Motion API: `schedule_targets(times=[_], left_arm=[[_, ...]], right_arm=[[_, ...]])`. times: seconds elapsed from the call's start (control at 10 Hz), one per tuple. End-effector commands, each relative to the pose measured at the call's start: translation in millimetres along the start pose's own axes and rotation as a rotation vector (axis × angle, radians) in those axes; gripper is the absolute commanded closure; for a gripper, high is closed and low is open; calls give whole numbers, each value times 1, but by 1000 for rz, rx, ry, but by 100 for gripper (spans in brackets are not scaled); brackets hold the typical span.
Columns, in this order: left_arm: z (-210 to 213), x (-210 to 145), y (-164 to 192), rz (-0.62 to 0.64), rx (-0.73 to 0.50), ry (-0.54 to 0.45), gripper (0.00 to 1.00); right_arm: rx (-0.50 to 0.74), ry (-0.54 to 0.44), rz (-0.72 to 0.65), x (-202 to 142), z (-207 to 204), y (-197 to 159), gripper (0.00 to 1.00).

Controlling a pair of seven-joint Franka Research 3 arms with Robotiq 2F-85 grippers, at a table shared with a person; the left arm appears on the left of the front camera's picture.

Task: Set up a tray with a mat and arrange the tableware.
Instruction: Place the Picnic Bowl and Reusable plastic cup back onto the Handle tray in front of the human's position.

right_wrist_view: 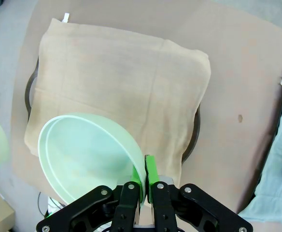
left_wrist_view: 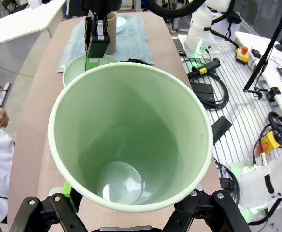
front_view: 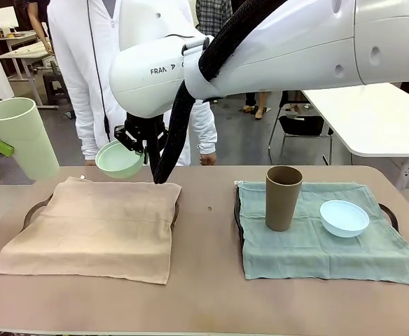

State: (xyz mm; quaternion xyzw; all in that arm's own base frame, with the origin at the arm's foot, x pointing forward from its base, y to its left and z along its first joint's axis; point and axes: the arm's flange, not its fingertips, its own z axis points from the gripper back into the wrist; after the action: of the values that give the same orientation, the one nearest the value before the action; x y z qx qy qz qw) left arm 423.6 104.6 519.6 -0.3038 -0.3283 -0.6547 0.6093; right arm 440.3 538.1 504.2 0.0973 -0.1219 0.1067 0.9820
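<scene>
- R gripper: fingers pressed together on the rim of the mint green bowl, wall pinched between the green pads; bowl hangs off to one side of the fingers, tilted, in the air.
- Just beyond those fingertips, below: beige mat draped over a dark tray, nothing on it yet. Bowl is over the mat's person-side edge in the front view.
- L gripper: fingers spread wide round the middle of the pale green cup; cup fills the gap between them, mouth toward the wrist cam, held up off the table at the robot's far left.
- Farther out from the L fingers: blue-green mat on the second tray, brown cup upright and light blue bowl beside it, apart.
- Progress, my read: right-hand tray looks done; both mats laid; left tray needs bowl + pale green cup set down. Past halfway.
- Hard to see: both trays mostly under cloth, only rim bits show; L pads hidden behind the cup; person cut off at the frame top.
</scene>
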Motion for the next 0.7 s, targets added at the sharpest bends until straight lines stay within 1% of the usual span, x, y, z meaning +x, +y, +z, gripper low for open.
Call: schedule_targets(times=[0.0,0.5,0.6], left_arm=[[2,1,0,-15,1,7,100],[2,1,0,-15,1,7,100],[0,0,0,0,0,0,14]], right_arm=[[0,0,1,-1,0,0,98],[0,0,1,-1,0,0,98],[0,0,0,0,0,0,95]])
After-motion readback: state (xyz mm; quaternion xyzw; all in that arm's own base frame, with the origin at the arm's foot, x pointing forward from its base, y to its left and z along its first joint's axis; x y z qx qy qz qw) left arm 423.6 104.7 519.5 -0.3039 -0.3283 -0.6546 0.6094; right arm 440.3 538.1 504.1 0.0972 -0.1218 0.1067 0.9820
